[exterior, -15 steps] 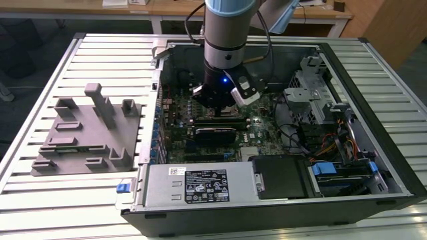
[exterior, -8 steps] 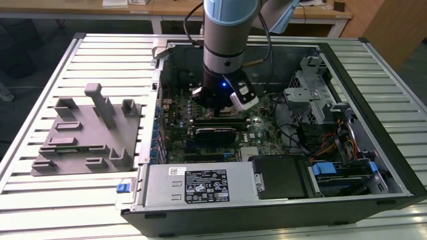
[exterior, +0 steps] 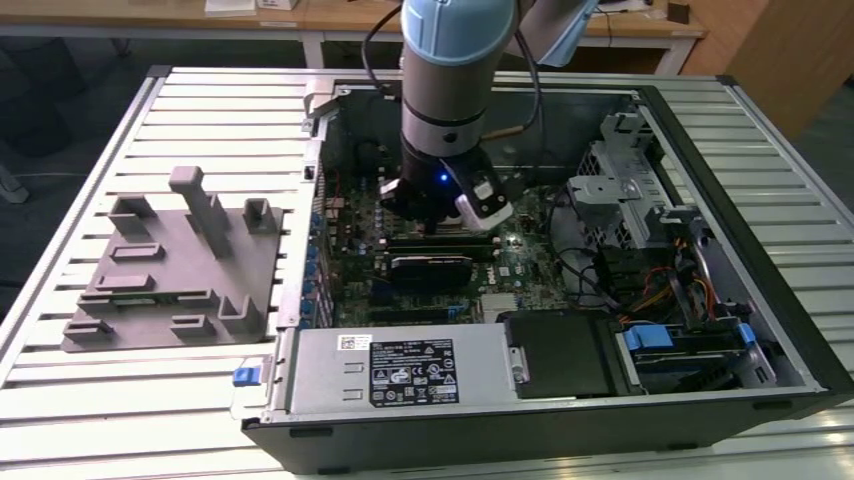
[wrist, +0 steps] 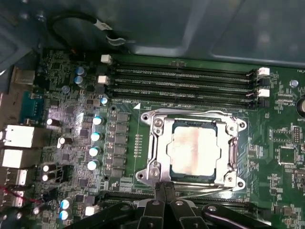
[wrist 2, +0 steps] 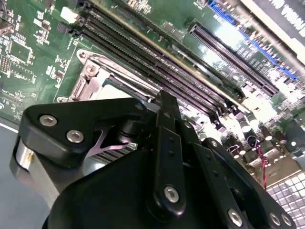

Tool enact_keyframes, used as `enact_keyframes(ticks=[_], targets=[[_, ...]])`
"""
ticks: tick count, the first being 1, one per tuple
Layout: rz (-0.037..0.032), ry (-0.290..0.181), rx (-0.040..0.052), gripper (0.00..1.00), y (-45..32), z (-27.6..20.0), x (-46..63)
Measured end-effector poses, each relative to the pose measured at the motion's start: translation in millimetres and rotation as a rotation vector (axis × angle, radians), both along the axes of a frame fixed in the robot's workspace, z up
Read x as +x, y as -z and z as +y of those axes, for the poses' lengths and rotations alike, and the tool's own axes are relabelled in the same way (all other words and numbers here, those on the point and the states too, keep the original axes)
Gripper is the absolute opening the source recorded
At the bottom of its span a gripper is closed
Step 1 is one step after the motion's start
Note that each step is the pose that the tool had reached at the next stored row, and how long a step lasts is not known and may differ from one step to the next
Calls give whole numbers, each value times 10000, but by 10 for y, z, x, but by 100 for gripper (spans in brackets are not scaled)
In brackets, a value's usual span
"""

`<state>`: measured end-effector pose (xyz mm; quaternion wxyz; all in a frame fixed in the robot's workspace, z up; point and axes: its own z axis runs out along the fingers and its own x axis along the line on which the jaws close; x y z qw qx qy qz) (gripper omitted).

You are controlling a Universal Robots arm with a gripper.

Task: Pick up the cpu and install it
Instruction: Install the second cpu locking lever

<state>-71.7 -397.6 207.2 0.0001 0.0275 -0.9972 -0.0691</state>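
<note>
Closed claw (wrist: 164, 193) beside socketed cpu (wrist: 194, 151)

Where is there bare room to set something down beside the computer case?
The ribbed table is bare beyond the grey fixture and along the case's far side at the exterior view's right. Inside the case it is crowded: the gripper hangs beside the cpu.

Workshop (slatted bench (exterior: 80, 200); opened computer (exterior: 561, 300))

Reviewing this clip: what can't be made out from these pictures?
- Gripper fingertips: cut off by the frame edge in the first wrist view, hidden behind the gripper's own body in the second.
- Whether the cpu is fully seated in the socket: unclear; hidden by the arm in the exterior view.
</note>
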Motion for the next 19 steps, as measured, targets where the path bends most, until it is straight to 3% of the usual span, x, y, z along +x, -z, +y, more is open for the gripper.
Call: enact_keyframes(ticks=[8, 14, 19], targets=[[1, 1, 158, 11, 6, -62, -31], [1, 0, 479, 11, 44, -64, -53], [0, -1, 539, 11, 52, -96, -70]])
